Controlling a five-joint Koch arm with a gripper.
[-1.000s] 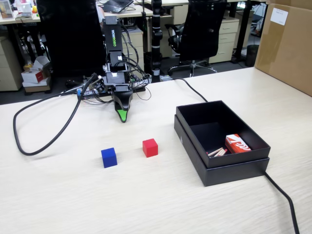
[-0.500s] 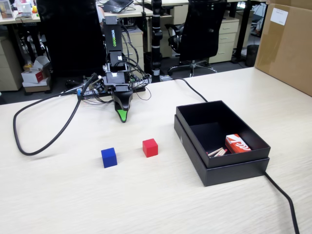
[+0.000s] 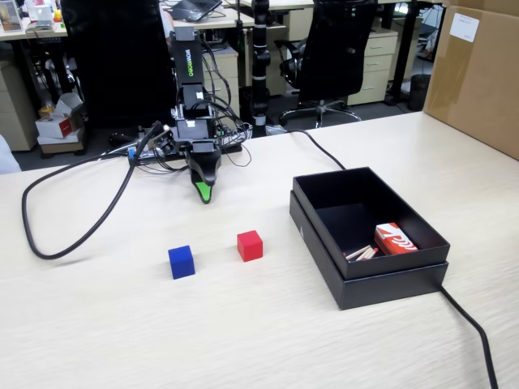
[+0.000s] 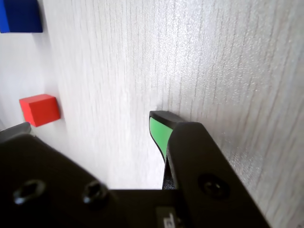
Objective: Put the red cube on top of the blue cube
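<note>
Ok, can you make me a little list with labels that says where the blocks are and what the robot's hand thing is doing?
red cube: alone on the table, nothing touching it
blue cube: on the table, to the left of the red cube in the fixed view, apart from it
end effector: pointing down behind the cubes, holding nothing; open or shut cannot be told
black box: open, to the right in the fixed view, with a red-and-white carton inside
stacking: not yet done

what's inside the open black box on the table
In the fixed view, the black rectangular box holds a red-and-white printed carton near its right corner and some thin pale sticks beside it. The near wall hides the floor just behind it, so anything lying there is unseen.
</note>
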